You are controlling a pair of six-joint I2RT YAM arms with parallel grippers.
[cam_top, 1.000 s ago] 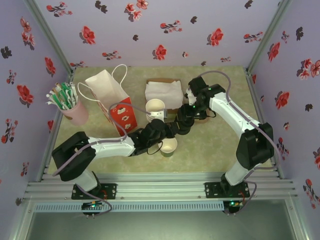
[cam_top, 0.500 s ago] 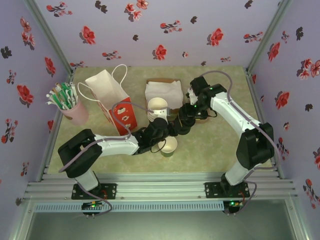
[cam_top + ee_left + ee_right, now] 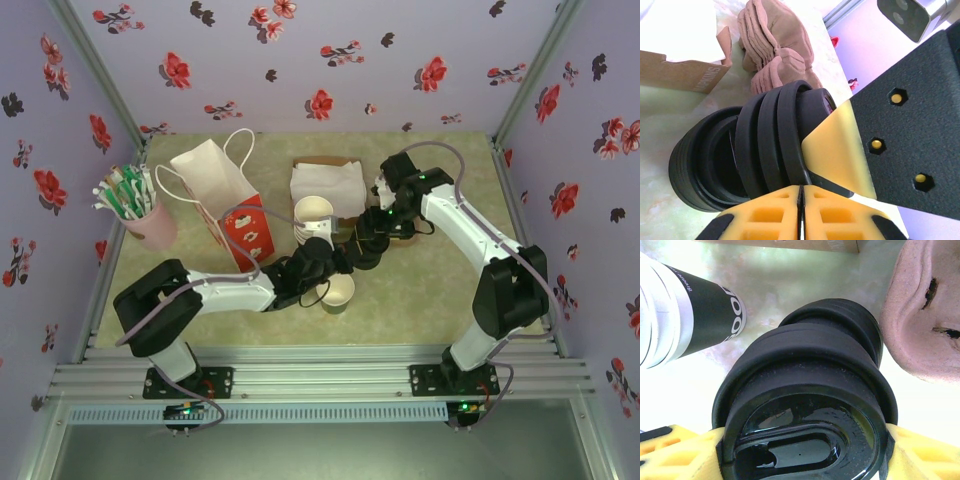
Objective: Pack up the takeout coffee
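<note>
Holding a stack of round black plastic lids (image 3: 805,360) between its two yellow fingers, my right gripper (image 3: 800,452) is closed on it from both sides. The stack lies on its side over the middle of the green marbled worktop (image 3: 430,290). My left gripper (image 3: 800,200) has its yellow fingers pressed together with only a thin seam between them. They stand at the rim of the nearest lid of the same stack. I cannot tell whether that rim is pinched between them.

The small dark paper cup with cream inside (image 3: 338,291) stands upright and without a lid, toward the near edge of the worktop around its middle, just beside my left wrist. A nested stack of similar cups (image 3: 313,214) is a little farther back, beside the cardboard box of white napkins (image 3: 685,75). Brown pulp cup carriers (image 3: 775,45) lie piled near the box. Toward the left edge stand a white paper bag with a red panel (image 3: 215,180) and a pink cup of straws (image 3: 150,228).
</note>
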